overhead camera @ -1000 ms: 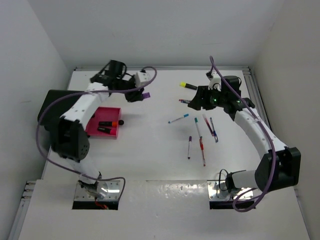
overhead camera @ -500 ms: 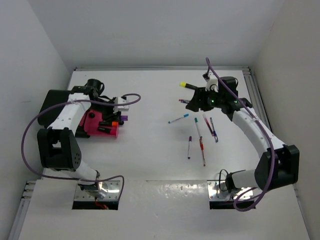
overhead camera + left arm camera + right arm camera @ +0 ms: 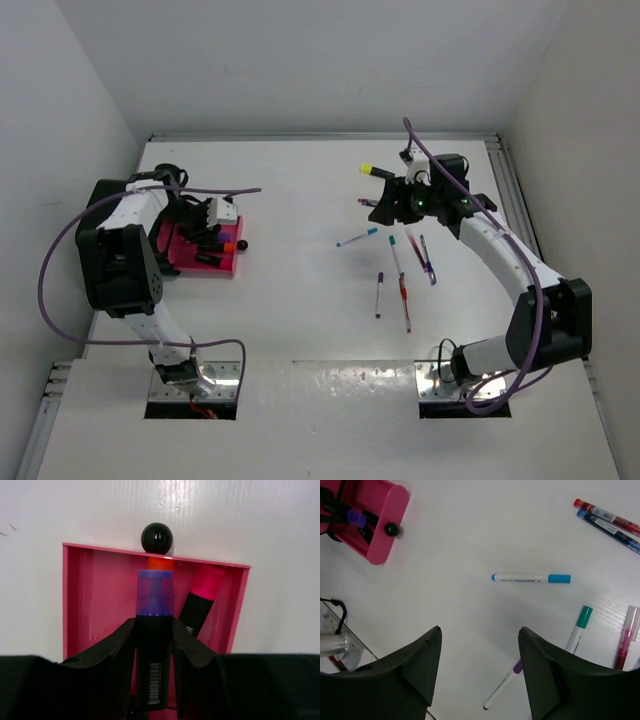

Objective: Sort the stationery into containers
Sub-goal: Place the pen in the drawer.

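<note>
Left gripper [image 3: 203, 232] with purple highlighter [image 3: 155, 592] clamped in jaws: second ago well beyond pink tray [image 3: 215, 268], off its far right corner, above bare table. Half second ago at tray's right edge. Now directly above tray, highlighter hanging over tray interior, purple cap toward wall with black knob [image 3: 156, 538]. Left arm [image 3: 125, 212] swung in from far side of tray, now folded back on tray's left. Purple cable [image 3: 215, 190] loop now flattened just beyond tray.
</note>
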You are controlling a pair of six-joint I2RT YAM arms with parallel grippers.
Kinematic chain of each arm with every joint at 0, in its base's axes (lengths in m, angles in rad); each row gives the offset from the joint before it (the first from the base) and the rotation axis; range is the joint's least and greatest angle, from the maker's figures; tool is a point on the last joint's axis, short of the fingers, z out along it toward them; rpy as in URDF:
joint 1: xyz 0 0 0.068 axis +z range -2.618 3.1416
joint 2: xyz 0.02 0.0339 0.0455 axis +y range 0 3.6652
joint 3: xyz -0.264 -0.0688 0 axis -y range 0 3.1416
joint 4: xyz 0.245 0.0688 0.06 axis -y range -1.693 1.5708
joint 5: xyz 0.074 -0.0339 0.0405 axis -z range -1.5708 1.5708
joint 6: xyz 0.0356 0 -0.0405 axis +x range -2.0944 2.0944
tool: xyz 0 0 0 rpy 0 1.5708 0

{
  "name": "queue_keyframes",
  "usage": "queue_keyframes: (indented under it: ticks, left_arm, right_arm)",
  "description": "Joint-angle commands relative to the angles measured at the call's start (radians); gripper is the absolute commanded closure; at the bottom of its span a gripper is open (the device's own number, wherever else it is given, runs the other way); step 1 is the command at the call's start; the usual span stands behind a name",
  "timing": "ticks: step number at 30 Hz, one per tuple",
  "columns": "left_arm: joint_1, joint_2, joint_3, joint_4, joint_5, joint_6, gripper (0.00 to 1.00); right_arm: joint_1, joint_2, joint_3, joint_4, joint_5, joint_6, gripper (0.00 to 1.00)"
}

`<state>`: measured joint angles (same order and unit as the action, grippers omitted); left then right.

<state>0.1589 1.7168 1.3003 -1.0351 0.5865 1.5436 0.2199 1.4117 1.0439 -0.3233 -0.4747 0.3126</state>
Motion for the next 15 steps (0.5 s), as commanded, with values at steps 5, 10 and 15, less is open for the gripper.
queue_keyframes:
  ticks: [5,10,15]
  left_arm:
    - [0.013,0.066,0.079,0.073,0.032,0.027,0.93]
    - [0.008,0.115,0.119,0.079,0.036,0.016,0.92]
    - [0.005,0.147,0.12,0.086,0.016,0.01,0.82]
  right_arm:
    - [0.01,0.013,0.048,0.029,-0.005,-0.021,0.38]
    - [0.01,0.021,0.048,0.029,-0.001,-0.023,0.38]
    - [0.009,0.032,0.056,0.021,0.01,-0.036,0.37]
